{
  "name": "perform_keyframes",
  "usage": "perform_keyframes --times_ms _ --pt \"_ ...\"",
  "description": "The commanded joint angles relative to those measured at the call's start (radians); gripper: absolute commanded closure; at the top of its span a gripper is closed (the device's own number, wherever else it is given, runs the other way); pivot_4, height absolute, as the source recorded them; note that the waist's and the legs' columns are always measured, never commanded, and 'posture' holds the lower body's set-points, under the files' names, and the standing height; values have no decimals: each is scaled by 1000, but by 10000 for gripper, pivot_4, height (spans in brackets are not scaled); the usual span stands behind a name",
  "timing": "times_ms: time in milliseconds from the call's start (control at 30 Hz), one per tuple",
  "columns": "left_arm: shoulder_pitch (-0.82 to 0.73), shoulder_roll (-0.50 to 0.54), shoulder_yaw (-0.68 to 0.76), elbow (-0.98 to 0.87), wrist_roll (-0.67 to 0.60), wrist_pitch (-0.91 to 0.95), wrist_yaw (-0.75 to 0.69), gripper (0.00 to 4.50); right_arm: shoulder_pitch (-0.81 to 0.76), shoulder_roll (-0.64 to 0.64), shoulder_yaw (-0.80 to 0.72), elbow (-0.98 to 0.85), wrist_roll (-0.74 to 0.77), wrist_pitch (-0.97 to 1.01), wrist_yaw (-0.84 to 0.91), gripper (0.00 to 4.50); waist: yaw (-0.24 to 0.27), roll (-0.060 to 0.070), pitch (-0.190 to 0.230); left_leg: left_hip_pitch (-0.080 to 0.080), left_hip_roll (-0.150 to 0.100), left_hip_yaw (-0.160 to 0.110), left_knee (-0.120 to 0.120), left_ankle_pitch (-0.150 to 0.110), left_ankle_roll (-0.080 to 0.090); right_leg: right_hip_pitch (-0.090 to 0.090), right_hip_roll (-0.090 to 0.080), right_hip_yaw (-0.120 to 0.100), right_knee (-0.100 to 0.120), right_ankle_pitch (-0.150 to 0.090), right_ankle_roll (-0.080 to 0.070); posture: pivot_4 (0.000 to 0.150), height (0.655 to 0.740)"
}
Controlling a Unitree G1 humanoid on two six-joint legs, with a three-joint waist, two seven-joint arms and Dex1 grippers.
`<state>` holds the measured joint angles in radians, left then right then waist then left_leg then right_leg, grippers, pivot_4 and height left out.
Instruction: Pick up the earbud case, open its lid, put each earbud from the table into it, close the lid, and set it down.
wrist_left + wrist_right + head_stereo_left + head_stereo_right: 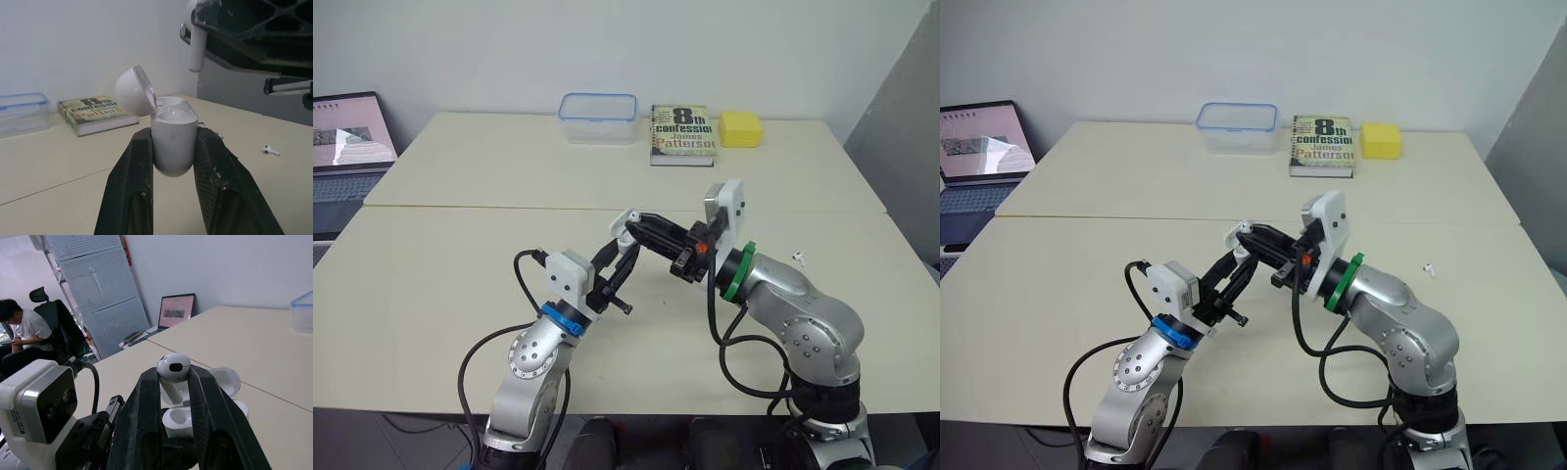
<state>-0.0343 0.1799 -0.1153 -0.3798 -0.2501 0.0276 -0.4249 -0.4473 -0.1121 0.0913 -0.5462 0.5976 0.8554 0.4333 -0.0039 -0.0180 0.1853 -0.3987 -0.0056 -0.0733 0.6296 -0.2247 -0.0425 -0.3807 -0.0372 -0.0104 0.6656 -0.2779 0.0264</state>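
Observation:
My left gripper is shut on the white earbud case and holds it upright above the table, its lid swung open. My right gripper is shut on a white earbud, stem down, directly above the open case and not touching it. In the head views the two grippers meet over the near table's middle. A second earbud lies on the table to the right, beyond my right arm.
A clear plastic container, a paperback book and a yellow sponge line the far table's back edge. A laptop stands at far left. A person sits in a chair beyond the tables.

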Motion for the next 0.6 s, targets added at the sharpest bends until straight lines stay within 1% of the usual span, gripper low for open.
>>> perform_keyframes --times_ms 33,267,600 --pt "-9 -7 -8 -13 9 -33 0 37485 2 8 29 -3 -13 -49 -10 41110 0 0 0 0 0 0 0 0 0 0 0 0 0 0 0 1500 7391" --pt "-6 -13 -12 -10 15 -43 2 37484 13 9 70 27 -48 -94 -27 41110 0 0 0 0 0 0 0 0 0 0 0 0 0 0 0 1500 7391" --pt "-1 -16 -8 -15 21 -45 5 37485 40 -5 85 31 -72 -127 -36 41110 0 0 0 0 0 -1 0 0 0 0 0 0 0 0 0 1500 7391"
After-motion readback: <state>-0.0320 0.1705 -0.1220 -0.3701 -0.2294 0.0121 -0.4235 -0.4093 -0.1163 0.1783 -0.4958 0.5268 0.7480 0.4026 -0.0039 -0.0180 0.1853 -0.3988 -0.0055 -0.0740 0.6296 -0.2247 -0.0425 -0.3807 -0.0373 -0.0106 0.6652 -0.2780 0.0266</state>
